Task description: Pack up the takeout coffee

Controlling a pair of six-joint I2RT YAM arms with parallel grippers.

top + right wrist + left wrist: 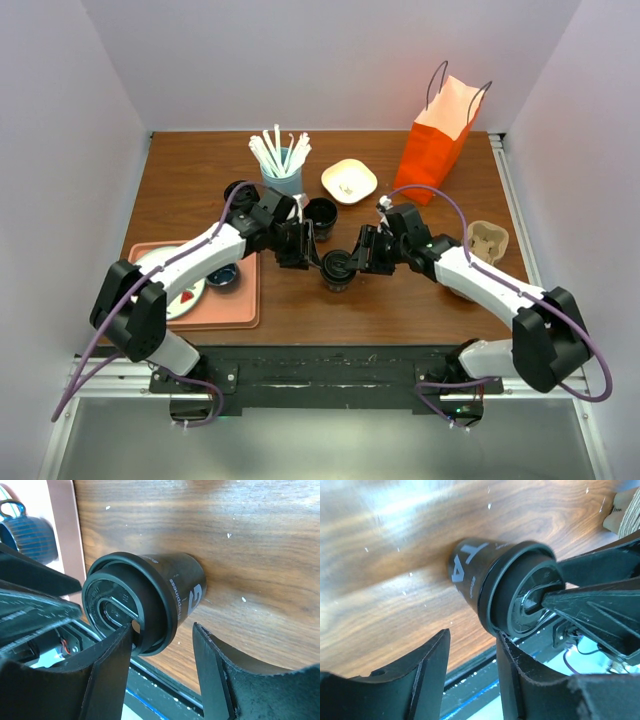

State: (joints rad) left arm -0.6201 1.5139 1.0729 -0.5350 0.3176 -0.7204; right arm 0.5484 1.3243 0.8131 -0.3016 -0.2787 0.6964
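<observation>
Black takeout coffee: left gripper and right gripper are standing part-open, each touching its lid; white print unreadable.

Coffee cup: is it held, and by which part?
Neither holds it: the coffee cup stands on the table, left gripper and right gripper open beside its lid.
</observation>
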